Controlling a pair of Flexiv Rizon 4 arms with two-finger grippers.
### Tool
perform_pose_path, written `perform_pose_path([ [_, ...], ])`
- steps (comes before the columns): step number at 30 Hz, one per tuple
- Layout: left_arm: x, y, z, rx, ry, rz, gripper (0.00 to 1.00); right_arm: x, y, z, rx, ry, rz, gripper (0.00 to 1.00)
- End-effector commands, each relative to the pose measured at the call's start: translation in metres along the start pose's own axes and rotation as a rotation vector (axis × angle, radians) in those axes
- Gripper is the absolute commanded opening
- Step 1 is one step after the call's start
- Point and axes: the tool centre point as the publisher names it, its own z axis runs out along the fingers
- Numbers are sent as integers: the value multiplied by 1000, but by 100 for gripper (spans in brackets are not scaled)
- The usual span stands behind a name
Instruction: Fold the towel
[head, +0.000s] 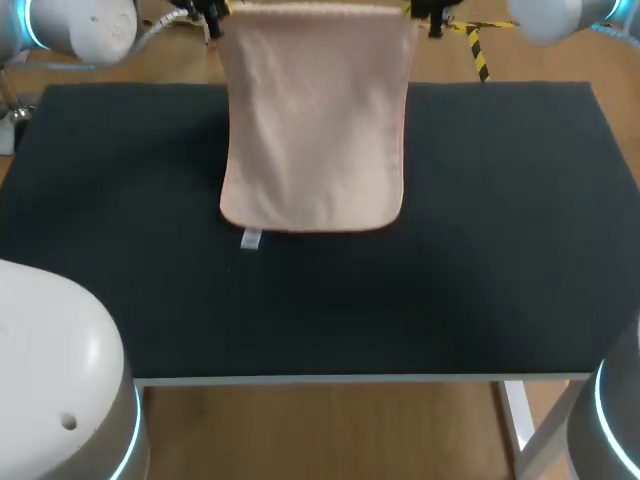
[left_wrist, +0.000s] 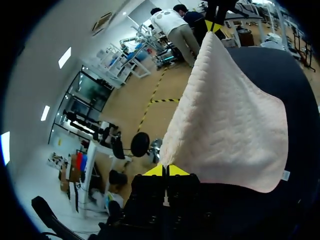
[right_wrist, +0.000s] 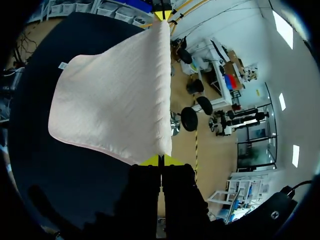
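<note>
Table (head: 500, 250) taken as reference. Top is covered in a matte black surface; a thin white edge (head: 350, 379) is seen along the near side, and a white leg (head: 515, 410) under the near right corner. Floor (head: 330, 430) beneath and beyond the table is noted as light brown wood. Yellow-and-black tape (head: 478, 50) is laid on the floor just past the far edge of the table. Bright rectangular light panels (left_wrist: 64, 57) are set high above, well away from the table.
</note>
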Motion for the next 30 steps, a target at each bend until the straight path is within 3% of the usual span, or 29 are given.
perform_pose_path([
  [1, -22, -12, -35, -10, -62, 11, 0, -24, 1, -42, 7, -55, -12, 0],
  [11, -87, -38, -53, 41, -243, 21, 0, -90, 12, -69, 17, -248, -57, 0],
  [17, -107, -48, -61, 65, -287, 30, 0, -110, 15, -79, 23, -326, -46, 0],
  [20, -99, -47, -60, 61, -268, 39, 0, -101, 14, -76, 28, -308, -48, 0],
  [23, -79, -40, -56, 52, -210, 33, 0, -80, 11, -69, 29, -259, -46, 0],
  [30, -12, -25, -66, 39, -85, 31, 0, -24, 7, -71, 20, -149, -41, 0],
])
